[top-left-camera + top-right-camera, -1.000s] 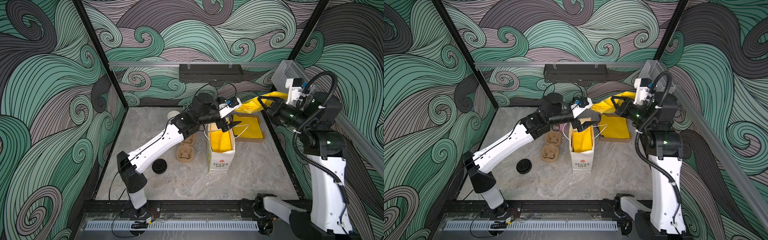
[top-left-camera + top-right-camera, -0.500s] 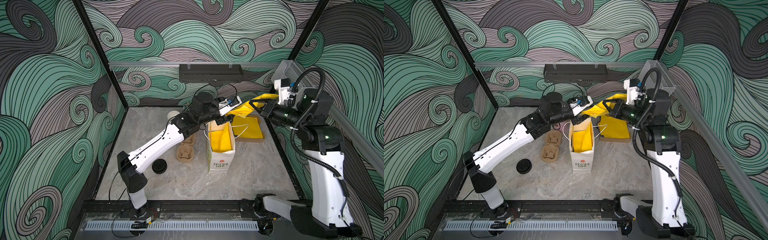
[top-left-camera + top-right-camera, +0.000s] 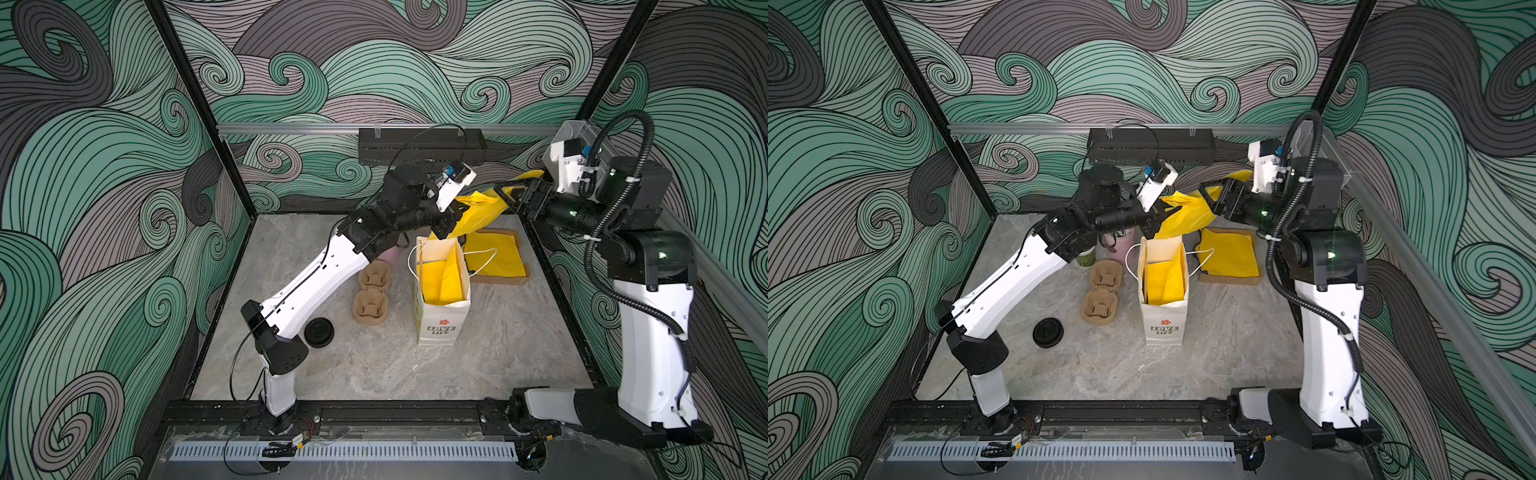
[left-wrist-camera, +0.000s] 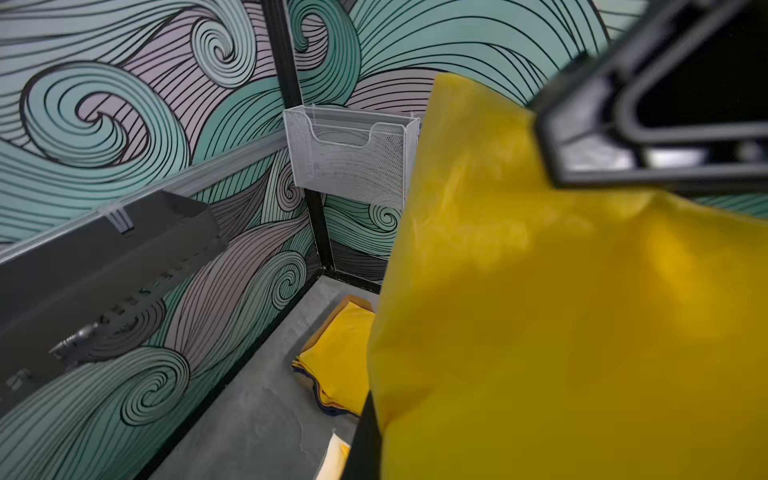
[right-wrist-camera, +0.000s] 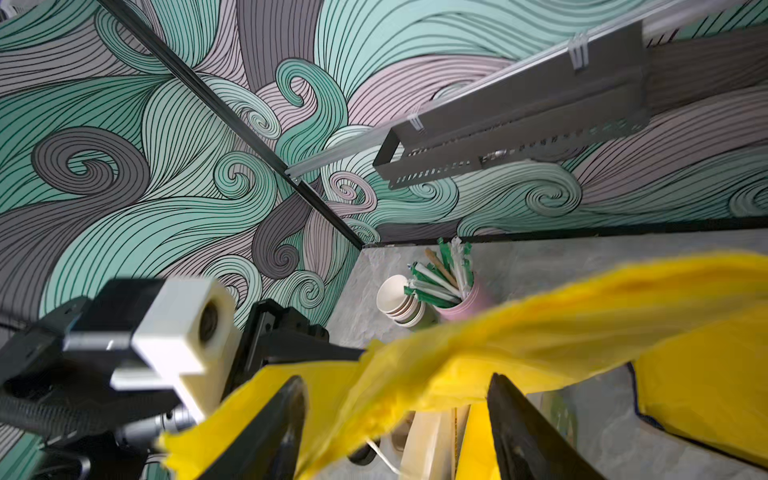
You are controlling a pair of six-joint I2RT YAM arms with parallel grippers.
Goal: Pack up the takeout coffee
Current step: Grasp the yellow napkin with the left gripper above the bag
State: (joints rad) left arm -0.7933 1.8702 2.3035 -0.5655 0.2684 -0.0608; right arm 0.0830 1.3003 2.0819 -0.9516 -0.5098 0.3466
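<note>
Setting: grey marble-pattern tabletop [image 3: 374, 365], enclosed by green swirl-print walls.

Item: thin yellow sheet [image 3: 482, 210], raised above the far edge, towards the far right corner.
- Change noted: the left gripper [image 3: 451, 222], open a second ago, has clamped shut on one end.
- The right gripper [image 5: 399, 415], shut a second ago, now has its jaws apart, with the sheet lying loose across them.
- Reading: a handover from right to left.

Item: white paper carrier bag [image 3: 442, 307] printed LOVE LIFE, upright mid-surface, already yellow-lined.

Item: olive-green paper cups [image 5: 399, 299], nested and lidless, near the far edge just beside a pink cup of straws [image 5: 461, 307].

Item: black round plastic lid [image 3: 318, 331], flat near the left edge, well apart from the cups.

Status, as judged: the coffee is not yet bagged; only the lining work is under way.
</note>
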